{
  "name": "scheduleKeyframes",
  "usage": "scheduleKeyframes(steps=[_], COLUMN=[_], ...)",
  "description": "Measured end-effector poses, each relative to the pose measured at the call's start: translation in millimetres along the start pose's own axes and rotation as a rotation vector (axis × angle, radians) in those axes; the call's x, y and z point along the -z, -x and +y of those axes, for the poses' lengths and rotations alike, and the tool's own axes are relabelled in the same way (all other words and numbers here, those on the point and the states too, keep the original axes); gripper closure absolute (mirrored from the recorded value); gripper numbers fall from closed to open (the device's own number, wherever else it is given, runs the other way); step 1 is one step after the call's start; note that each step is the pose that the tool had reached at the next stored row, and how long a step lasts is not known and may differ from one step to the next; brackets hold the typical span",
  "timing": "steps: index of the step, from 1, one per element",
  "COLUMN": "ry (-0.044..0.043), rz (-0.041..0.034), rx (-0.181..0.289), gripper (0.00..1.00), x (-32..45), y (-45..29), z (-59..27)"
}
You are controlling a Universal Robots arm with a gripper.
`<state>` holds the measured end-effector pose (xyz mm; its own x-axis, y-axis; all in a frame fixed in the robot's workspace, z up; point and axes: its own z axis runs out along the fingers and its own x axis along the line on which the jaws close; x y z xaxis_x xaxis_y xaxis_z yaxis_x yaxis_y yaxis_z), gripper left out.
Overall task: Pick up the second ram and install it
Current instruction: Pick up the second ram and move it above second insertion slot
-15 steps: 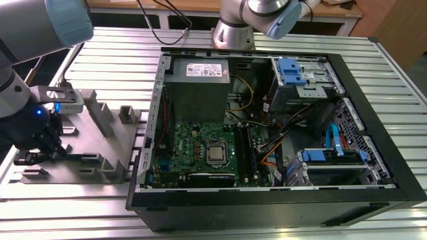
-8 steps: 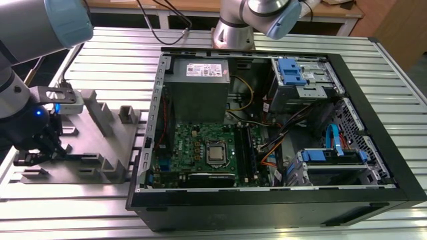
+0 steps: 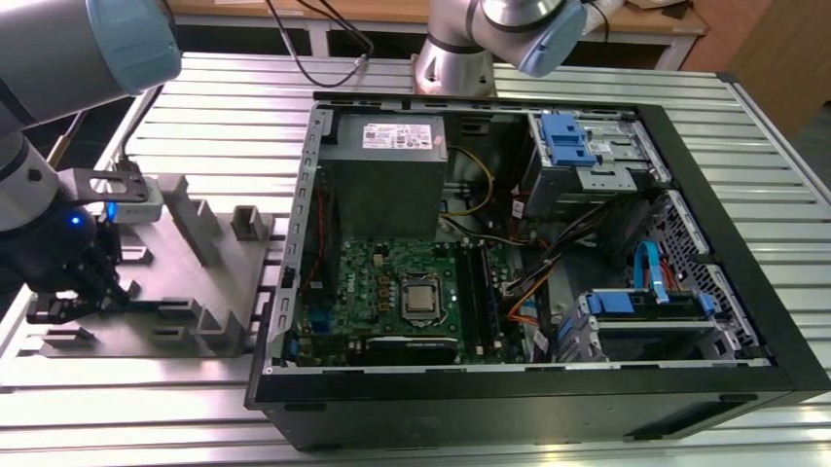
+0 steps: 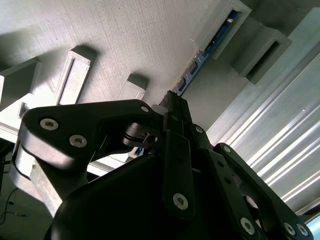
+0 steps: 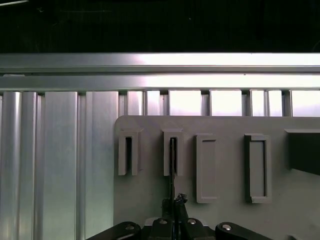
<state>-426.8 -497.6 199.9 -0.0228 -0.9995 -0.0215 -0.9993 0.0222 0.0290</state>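
The second ram (image 5: 171,172) is a thin dark board seen edge-on. It stands in a slotted post of the grey holder plate (image 5: 225,125), and its blue-green board (image 4: 200,57) runs into that post. My gripper (image 5: 173,202) is shut on the stick's near end, one black finger on each side; the closed fingers (image 4: 172,102) also meet over it in the second wrist view. In the exterior view my gripper (image 3: 89,290) is down on the holder plate (image 3: 195,292), at the exterior view's left, beside the open computer case (image 3: 279,321).
Inside the case lie the green motherboard (image 3: 377,292), its black memory sockets (image 3: 478,292), the grey power supply (image 3: 383,185) and blue drive cages (image 3: 571,141). Several upright grey posts (image 3: 214,229) rise from the holder plate. A second robot arm (image 3: 507,29) stands behind the case.
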Motion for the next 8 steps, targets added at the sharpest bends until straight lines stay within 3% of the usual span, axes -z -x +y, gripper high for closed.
scheduleKeyframes(steps=[8], ry=[0.0], rz=[0.0], rx=[0.0], gripper=[0.92], x=[-0.4], y=[0.0], z=[0.0])
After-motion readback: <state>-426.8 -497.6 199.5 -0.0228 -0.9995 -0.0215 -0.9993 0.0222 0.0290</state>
